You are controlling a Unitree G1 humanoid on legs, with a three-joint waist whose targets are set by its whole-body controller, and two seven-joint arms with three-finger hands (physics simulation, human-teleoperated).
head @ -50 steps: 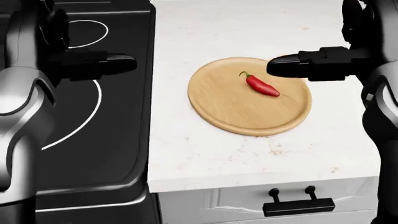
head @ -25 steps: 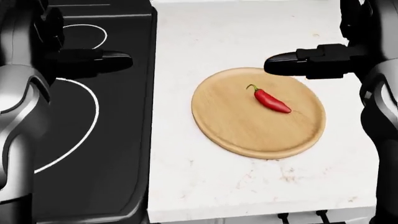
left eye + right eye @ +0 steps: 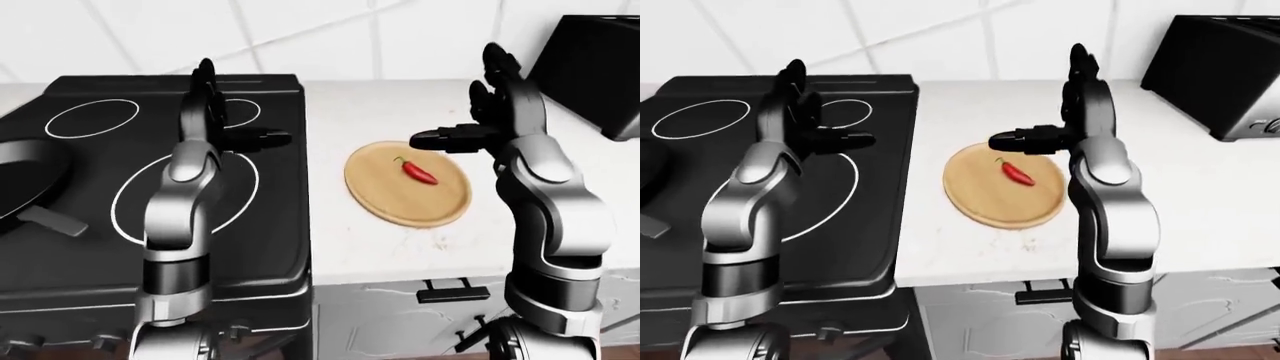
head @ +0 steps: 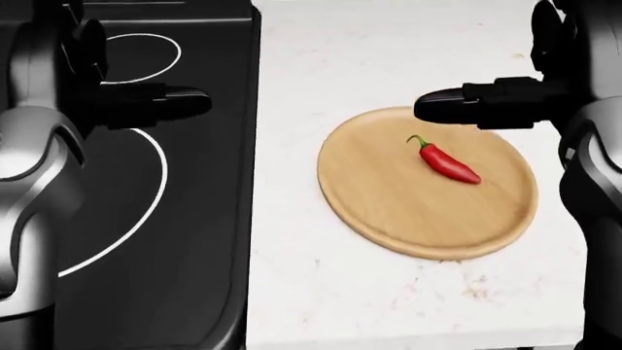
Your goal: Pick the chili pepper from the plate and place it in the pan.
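One small red chili pepper (image 4: 448, 162) lying on one round wooden plate (image 4: 389, 211) on the white marble tabletop (image 4: 321, 292). One black frying pan (image 3: 25, 178), cut off at left-eye view's left edge. Right hand (image 4: 457, 105) open, empty, above plate's top rim; left hand (image 4: 170, 102) open over black stove (image 4: 184, 240). Bare tabletop between plate and stove.

A red chili pepper (image 3: 1017, 172) lies on a wooden plate (image 3: 980, 202), just below the open right hand (image 3: 1055, 131); a toaster (image 3: 1220, 75) stands to the right.
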